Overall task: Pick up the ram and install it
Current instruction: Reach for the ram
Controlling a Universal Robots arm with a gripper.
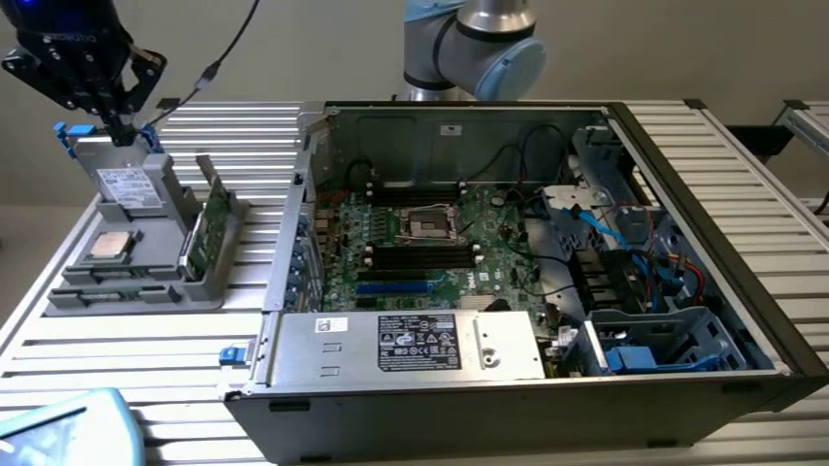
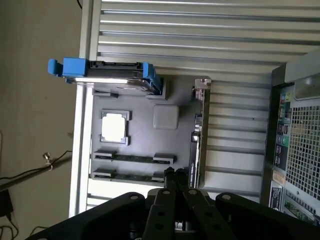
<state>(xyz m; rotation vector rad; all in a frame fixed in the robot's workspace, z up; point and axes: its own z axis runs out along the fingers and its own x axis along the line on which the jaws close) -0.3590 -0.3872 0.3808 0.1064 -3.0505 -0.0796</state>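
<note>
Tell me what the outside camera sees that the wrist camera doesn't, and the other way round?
The exterior view adds the open computer's green main board, the labeled silver power box and the arm's blue-capped joint. The wrist view adds the computer's back panel, with ports and a vent grille, and a loose cable off the table's edge. Both share the gray tray holding the drive with blue tabs, the square silver chip and the ram stick standing on edge, with the shut tool above the tray.
</note>
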